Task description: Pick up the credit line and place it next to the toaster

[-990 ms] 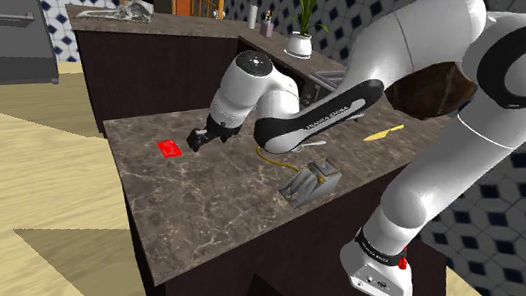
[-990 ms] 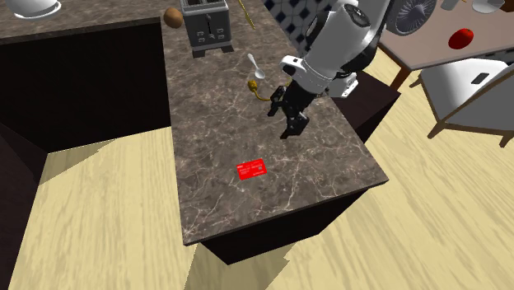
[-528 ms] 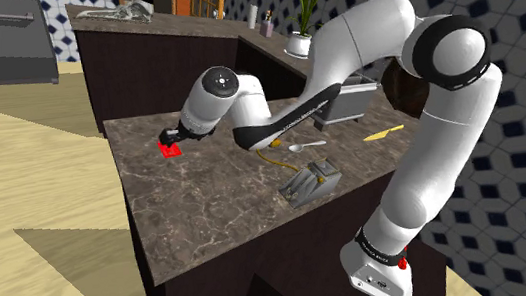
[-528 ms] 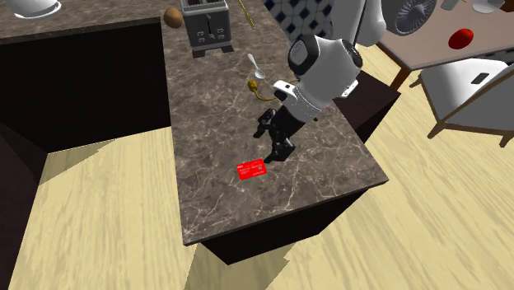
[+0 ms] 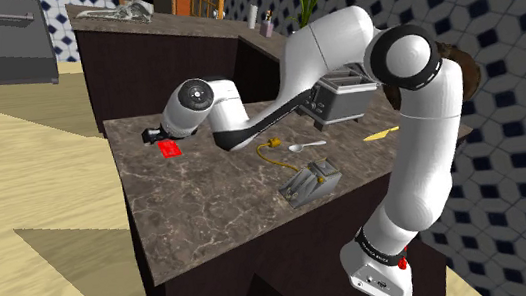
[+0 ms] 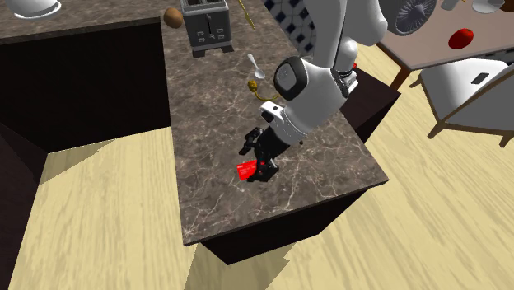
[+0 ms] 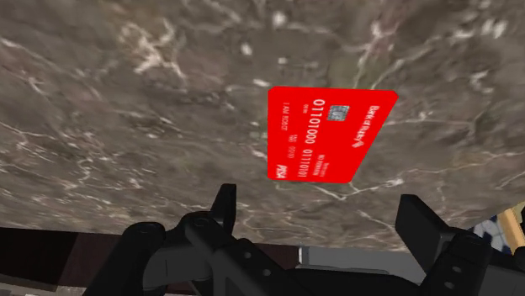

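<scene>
With jaws spread, hovers over the red card (image 7: 328, 134) lying just ahead. Probably light, stiff, slick, flat against the surface (image 7: 126, 101); needs pinching across opposite edges.

Red card (image 6: 245, 170) half behind gripper (image 6: 258, 163)

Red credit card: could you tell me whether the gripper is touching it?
Apart. In the wrist view, marble countertop shows between the red credit card and both fingers of the open gripper.
</scene>
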